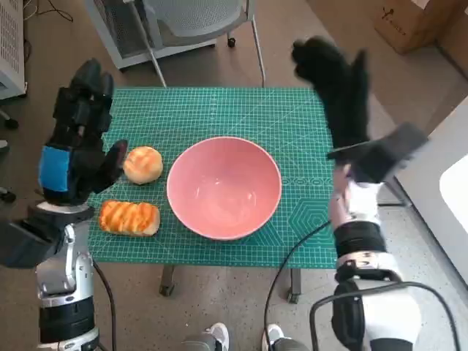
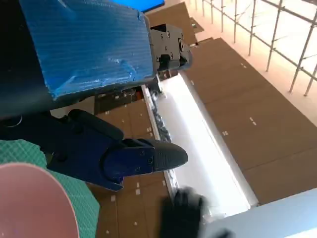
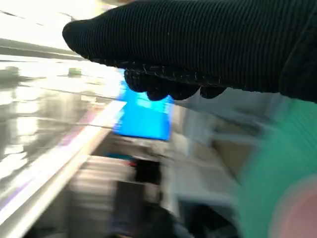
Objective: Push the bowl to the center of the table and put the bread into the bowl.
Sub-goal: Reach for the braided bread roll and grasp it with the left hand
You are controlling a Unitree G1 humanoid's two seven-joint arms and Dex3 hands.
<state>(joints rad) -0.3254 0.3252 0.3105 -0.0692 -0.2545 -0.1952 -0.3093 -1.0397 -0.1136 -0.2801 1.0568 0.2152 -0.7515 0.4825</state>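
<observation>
Where the green cutting mat [image 1: 219,117] covers the table, one pink bowl [image 1: 224,187] sits near centre; two breads lie left of it, a round bun [image 1: 142,164] and a ridged loaf [image 1: 129,217]. Left hand [image 1: 79,139] and right hand [image 1: 338,84] hover, fingers spread, empty. Brown floor [image 1: 66,44], one chair [image 1: 194,22].

Looks like a lab or office test space. A small table under a green cutting mat [image 1: 219,117] sits mid-frame on brown flooring; a grey wheeled office chair [image 1: 197,22] at top centre, a white ventilated cabinet [image 1: 11,44] at upper left, a cardboard box [image 1: 409,22] at upper right (cables trail across the floor).
</observation>
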